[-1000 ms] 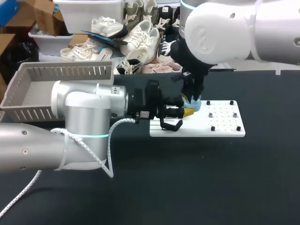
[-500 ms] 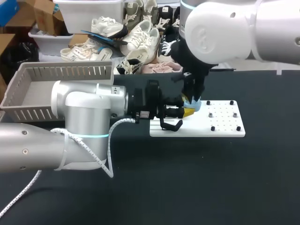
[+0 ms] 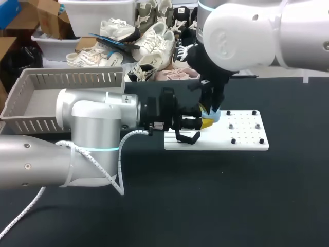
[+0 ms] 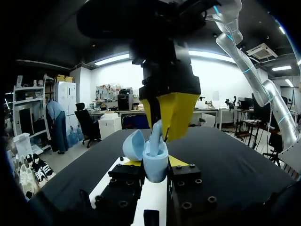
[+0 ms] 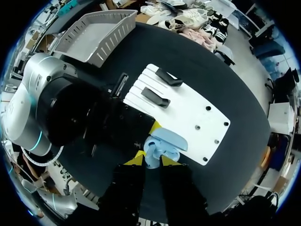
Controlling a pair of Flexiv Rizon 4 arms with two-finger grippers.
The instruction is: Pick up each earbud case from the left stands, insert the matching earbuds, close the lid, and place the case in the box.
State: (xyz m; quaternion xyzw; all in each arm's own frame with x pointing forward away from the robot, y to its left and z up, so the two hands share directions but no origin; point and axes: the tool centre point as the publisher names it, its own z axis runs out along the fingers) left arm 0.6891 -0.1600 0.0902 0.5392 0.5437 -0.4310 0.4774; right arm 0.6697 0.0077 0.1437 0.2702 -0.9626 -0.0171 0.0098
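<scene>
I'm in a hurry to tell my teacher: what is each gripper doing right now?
Left gripper: closed on the open light blue earbud case.
Right gripper: closed on a light blue earbud.

At the left wrist the earbud [image 4: 154,134] shows only a pale stem (its lower end sits inside the case [image 4: 155,168]), and the left gripper [image 4: 154,161] its black fingers and yellow tips on both sides of the case. From above, the case is mostly hidden behind the right gripper [image 3: 211,108], the earbud too small to make out. The left arm [image 3: 97,118] covers the near corner of the basket [image 3: 31,85].
</scene>
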